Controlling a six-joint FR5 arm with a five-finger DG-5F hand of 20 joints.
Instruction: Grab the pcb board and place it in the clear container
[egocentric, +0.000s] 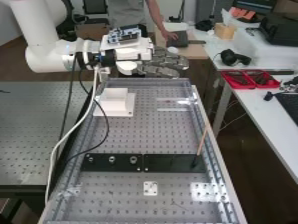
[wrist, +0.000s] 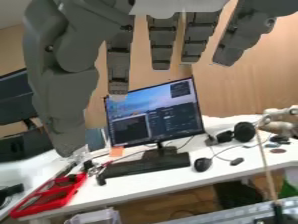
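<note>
The pcb board could not be told apart for certain, so its place relative to the fingers (wrist: 161, 42) stayed a guess. A circuit board (egocentric: 124, 35) sat behind the fingers, on top of the arm's wrist, but it looked like part of the rig's own electronics. A small white plate with holes (egocentric: 151, 188) lay on the desk (egocentric: 126, 140), well apart from the fingers and toward the near end; whether it was the board was unclear.

The fingers were straight and spread apart over the desk's far end, with nothing between them. The grab, then, looked undone, and the placing with it.

The clear container was no surer. One clear piece (egocentric: 174, 104) lay below the fingertips, near the desk's side rail, and another (egocentric: 206, 192) much farther from them, beside the white plate. Neither could be confirmed as the container, nor could a board be made out in either.

As judged from this, the task stood at its start: finding the board, closing on it, carrying it over and letting go all remained.
</note>
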